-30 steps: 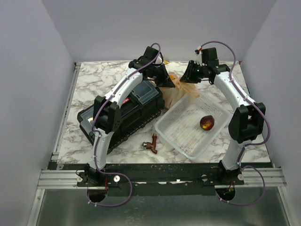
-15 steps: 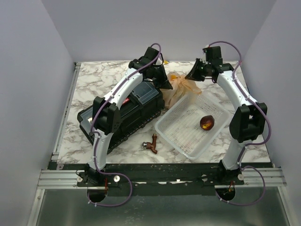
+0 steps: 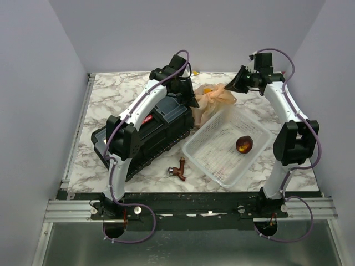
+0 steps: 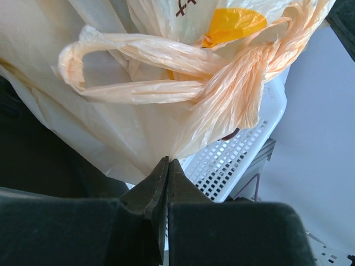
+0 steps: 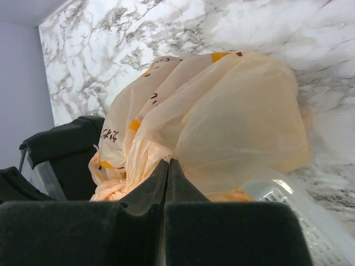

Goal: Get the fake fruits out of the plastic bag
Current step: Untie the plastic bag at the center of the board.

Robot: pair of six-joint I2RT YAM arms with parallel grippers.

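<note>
The plastic bag point(image 3: 215, 100), thin tan film with orange print, hangs stretched between my two grippers at the back of the table, over the far corner of the basket. My left gripper point(image 3: 195, 102) is shut on the bag's left side. In the left wrist view its jaws point(image 4: 167, 162) pinch the film just below the knotted handles point(image 4: 233, 94). My right gripper point(image 3: 237, 87) is shut on the bag's right side, and its jaws point(image 5: 168, 162) pinch a fold of the bag point(image 5: 233, 122). The fake fruits are hidden inside the bag.
A white mesh basket point(image 3: 213, 158) sits centre right with one maroon-brown glossy fruit point(image 3: 244, 144) in it. A black toolbox point(image 3: 144, 133) lies under my left arm. A small brown tap-like part point(image 3: 178, 169) rests in front of the basket.
My right gripper has shut on the bag and pulled back and to the right, drawing the bag out sideways. My left gripper has kept its hold and moved a little to the left.
</note>
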